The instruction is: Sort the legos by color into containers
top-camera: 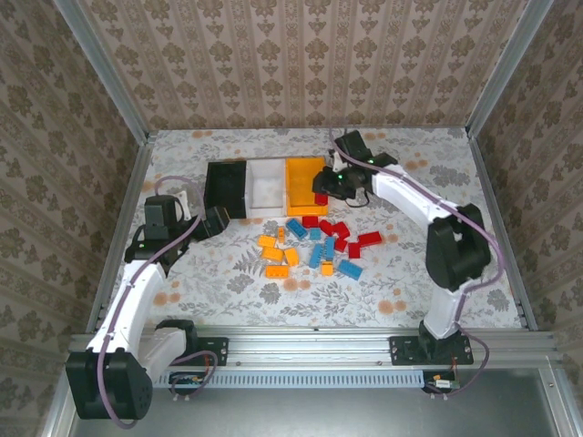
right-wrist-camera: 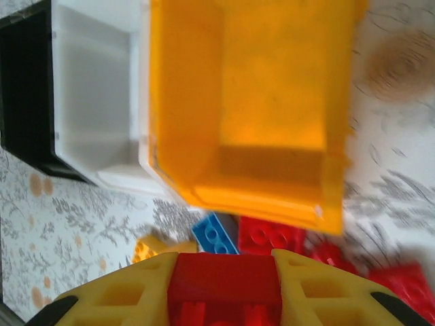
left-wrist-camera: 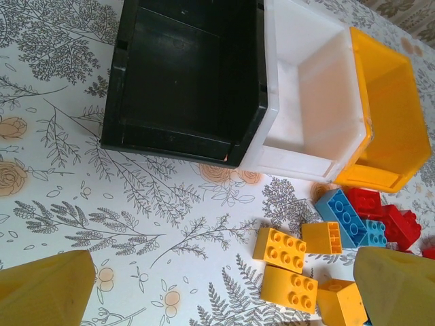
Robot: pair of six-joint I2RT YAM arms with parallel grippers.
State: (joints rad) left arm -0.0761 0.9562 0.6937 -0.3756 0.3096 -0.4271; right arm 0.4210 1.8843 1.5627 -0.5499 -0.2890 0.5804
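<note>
Three bins stand in a row: black (top-camera: 226,187), white (top-camera: 267,185), orange-yellow (top-camera: 305,182). All three look empty in the wrist views. Red, blue and orange legos (top-camera: 314,244) lie scattered just in front of them. My right gripper (right-wrist-camera: 225,288) is shut on a red brick (right-wrist-camera: 225,278) and hangs over the near edge of the orange-yellow bin (right-wrist-camera: 272,102). My left gripper (left-wrist-camera: 217,299) is open above the table in front of the black bin (left-wrist-camera: 183,75). Orange bricks (left-wrist-camera: 280,248) lie on the table between its fingers (left-wrist-camera: 44,288), toward the right one.
Metal frame posts and patterned walls close in the table on three sides. A metal rail runs along the near edge (top-camera: 301,346). Bare tablecloth lies to the left of the pile (top-camera: 209,273) and at the right (top-camera: 428,273).
</note>
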